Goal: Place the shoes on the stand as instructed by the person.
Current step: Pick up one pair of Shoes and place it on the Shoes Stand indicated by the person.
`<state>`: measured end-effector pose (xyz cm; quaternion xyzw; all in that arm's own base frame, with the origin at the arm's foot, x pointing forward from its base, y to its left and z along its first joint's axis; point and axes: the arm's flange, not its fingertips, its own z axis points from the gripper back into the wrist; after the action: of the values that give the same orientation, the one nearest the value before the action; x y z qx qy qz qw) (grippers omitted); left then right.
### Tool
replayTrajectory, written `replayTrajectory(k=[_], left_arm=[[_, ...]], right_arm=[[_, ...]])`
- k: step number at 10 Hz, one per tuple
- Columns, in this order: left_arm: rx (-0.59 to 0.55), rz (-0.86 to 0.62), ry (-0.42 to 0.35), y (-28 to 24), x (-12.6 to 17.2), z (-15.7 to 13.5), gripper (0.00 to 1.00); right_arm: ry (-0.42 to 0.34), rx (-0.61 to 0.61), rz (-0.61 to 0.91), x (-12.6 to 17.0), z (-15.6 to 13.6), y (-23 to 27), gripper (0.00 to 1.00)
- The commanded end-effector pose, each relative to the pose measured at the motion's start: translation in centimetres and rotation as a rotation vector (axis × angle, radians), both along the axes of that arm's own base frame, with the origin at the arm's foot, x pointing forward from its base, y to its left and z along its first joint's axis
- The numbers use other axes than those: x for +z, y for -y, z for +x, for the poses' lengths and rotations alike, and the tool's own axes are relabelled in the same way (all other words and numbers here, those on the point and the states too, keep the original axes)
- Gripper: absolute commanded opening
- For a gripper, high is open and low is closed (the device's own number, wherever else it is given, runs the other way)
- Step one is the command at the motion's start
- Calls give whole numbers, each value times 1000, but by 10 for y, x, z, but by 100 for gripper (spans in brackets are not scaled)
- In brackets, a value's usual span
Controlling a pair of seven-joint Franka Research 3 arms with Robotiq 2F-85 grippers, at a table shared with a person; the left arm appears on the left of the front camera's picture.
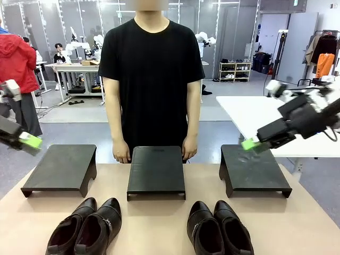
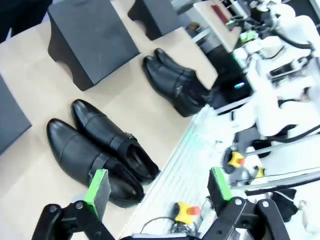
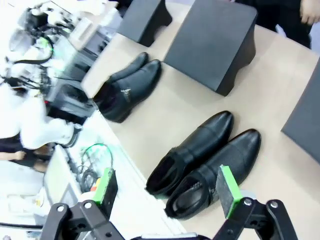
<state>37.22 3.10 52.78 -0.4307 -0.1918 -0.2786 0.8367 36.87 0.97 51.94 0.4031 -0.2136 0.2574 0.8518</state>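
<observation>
Two pairs of glossy black shoes stand at the near edge of the table: the left pair [image 1: 87, 228] [image 2: 95, 150] [image 3: 127, 87] and the right pair [image 1: 219, 228] [image 2: 175, 82] [image 3: 205, 160]. Beyond them stand three black stands: left [image 1: 58, 167], middle [image 1: 156, 170], right [image 1: 252, 169]. The person [image 1: 151, 74] stands behind the middle stand, both hands hanging at the table's far edge. My left gripper [image 1: 29, 140] [image 2: 157, 187] hovers open off the table's left side. My right gripper [image 1: 249, 144] [image 3: 167, 192] hangs open over the right stand's far edge. Neither holds anything.
The tan table [image 1: 159, 212] has bare room between the two pairs and between the stands. A white table [image 1: 249, 114] stands behind my right arm. In the left wrist view, equipment and cables [image 2: 200, 200] lie below the table's near edge.
</observation>
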Motion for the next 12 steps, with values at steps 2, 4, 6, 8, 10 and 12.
replayTrajectory(k=[2,4,6,8,10,12], left_arm=[[116,-141,-66,-73,-22,2,100],[169,-288,-151,-129,-45,-10,100],[258,-436,-161,-184,-67,-32,100],[355,-564,-234,-226,-84,-57,100],[445,-641,-258,-249,-96,-80,100],[519,-656,-279,-251,-98,-91,100]], right_arm=[[-45,-26,250,-26,-9,99,100],[-90,-110,417,-53,-22,156,100],[-113,-215,540,-73,-40,204,100],[-128,-307,601,-78,-64,239,100],[-165,-398,618,-83,-83,269,100],[-180,-443,624,-86,-90,279,100]])
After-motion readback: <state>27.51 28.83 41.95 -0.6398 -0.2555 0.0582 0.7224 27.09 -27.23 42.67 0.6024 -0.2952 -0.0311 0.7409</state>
